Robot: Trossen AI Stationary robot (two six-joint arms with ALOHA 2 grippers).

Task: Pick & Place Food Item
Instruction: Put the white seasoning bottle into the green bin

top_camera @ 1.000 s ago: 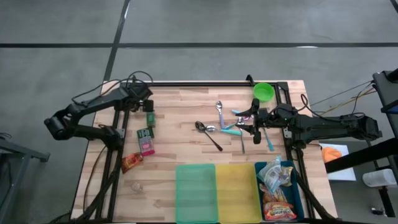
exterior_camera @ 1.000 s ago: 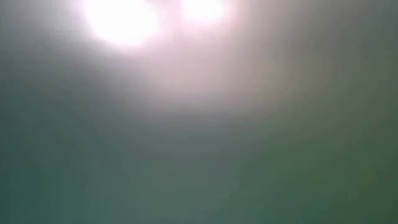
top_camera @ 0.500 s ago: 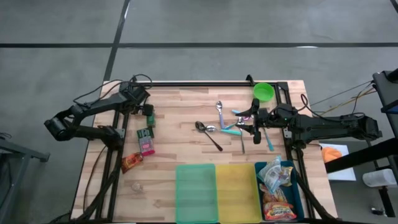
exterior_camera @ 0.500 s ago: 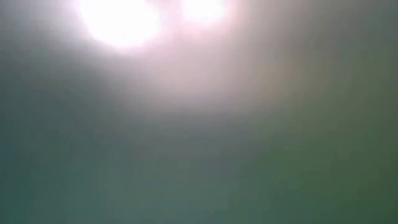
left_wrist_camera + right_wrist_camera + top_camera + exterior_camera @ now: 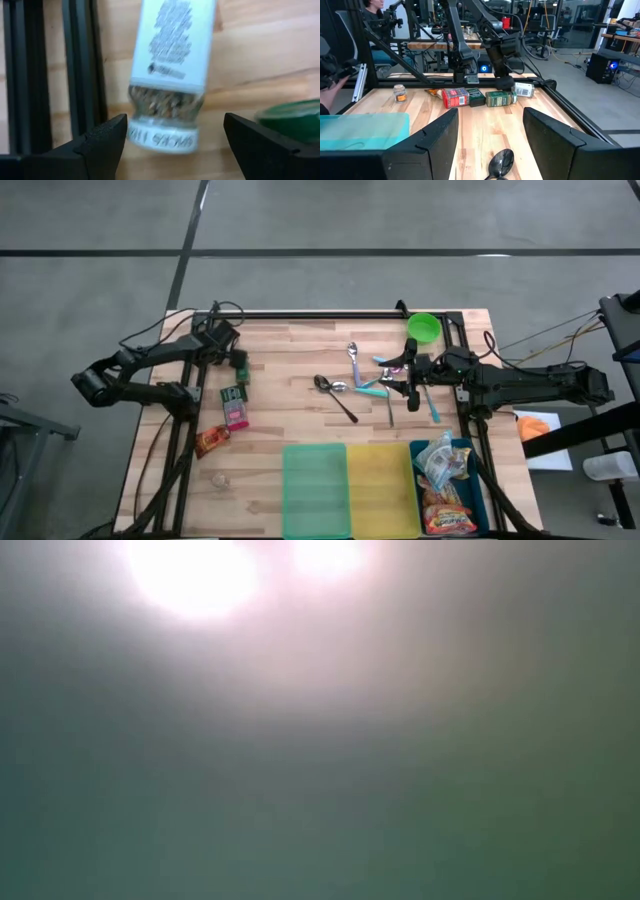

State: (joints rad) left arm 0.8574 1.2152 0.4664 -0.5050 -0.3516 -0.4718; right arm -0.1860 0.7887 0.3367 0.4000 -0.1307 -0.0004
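High view: table (image 5: 300, 350) holds three bins along the lower edge. The blue bin (image 5: 413, 480) at lower right already has food packets in it, so I take that as the drop spot.

My left gripper (image 5: 222, 342) sits at the upper left of the table, pointed at the spice jar (image 5: 170, 75). My right gripper (image 5: 398, 376) waits at right centre over the spoons (image 5: 336, 388), its fingers apart and holding nothing.

Left wrist view: the jar lies on its side on the wood beside the black frame rail, cap end toward me. My fingers (image 5: 102, 142) are spread wide on either side of it. They don't touch it.

Low view is washed out and shows nothing I can use.

Step, as I read it: lining up on the jar, grasp not yet made.

Next move, my guess: push forward until the fingers flank the label section, not the cap. Centre on the jar so it can't roll off the pads, then close, lift and carry it across to the bin.

Compared with a second ago, my left gripper has come down slightly toward the table. The jar hasn't moved and the right arm is unchanged.
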